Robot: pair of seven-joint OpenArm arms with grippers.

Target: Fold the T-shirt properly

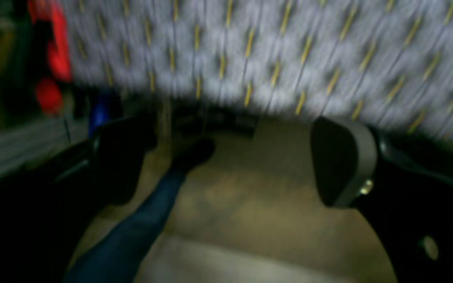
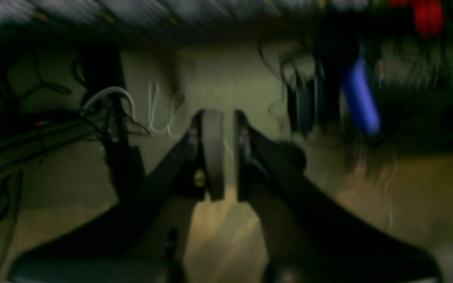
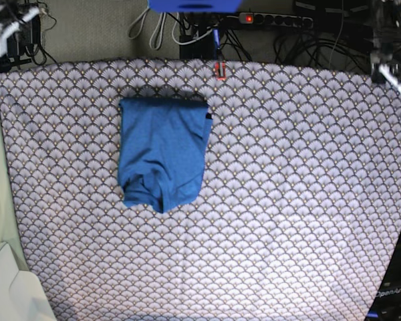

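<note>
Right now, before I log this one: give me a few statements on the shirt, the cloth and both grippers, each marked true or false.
1. The T-shirt lies folded into a compact bundle on the scallop-patterned cloth. True.
2. The left gripper is clamped on the shirt. False: its jaws stand wide apart with nothing between them.
3. The right gripper has its jaws close together and holds no fabric. True.
4. The shirt sits toward the base view's right edge. False: it lies left of centre, in the upper half.
5. An arm reaches over the shirt in the base view. False: neither arm is over it.
</note>
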